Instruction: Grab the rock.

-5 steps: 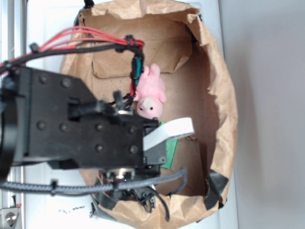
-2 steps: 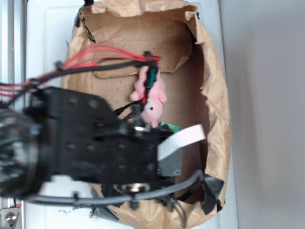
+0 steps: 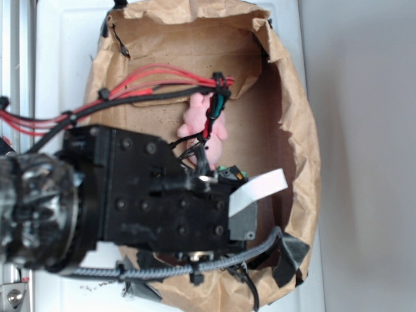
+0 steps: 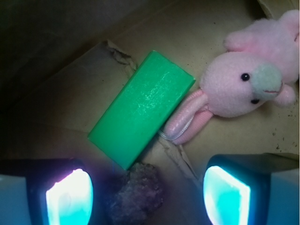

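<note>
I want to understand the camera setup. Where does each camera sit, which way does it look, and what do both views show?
Exterior: sits above, looking down into the brown paper box; the black arm and red cables cover part of it.
Wrist: sits on the arm, looking down past the open gripper at the box floor; its two fingers show at the bottom, the rock between them.
Shared: the pink bunny and the green block.
</note>
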Robot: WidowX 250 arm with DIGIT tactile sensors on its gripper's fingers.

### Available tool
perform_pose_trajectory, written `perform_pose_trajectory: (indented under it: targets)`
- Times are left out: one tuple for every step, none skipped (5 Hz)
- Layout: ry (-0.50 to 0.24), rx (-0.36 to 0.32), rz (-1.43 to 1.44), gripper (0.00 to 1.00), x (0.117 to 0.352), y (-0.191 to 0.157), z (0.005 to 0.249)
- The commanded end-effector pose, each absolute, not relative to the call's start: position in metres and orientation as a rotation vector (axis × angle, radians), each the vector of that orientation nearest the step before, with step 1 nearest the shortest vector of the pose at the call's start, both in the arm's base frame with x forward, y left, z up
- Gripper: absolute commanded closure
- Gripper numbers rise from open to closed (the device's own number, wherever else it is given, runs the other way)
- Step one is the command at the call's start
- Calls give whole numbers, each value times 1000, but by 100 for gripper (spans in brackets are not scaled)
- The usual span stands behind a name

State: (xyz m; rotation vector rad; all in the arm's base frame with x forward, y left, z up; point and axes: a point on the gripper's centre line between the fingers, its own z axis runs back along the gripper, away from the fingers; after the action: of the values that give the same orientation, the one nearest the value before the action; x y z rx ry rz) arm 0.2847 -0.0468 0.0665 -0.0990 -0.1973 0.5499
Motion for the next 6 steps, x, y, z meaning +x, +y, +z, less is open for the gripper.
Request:
perform_pose_trajectory:
  targets:
    - [-201, -114, 494, 0, 283, -63, 73]
    - [-170, -138, 557, 0, 281, -67, 73]
    - [-137, -162, 652, 0, 290, -69, 70]
    - [-146, -151, 684, 0, 301, -72, 66]
    - [-140, -141, 676, 0, 298, -75, 59]
    - [-147, -155, 685, 0, 297, -77, 53]
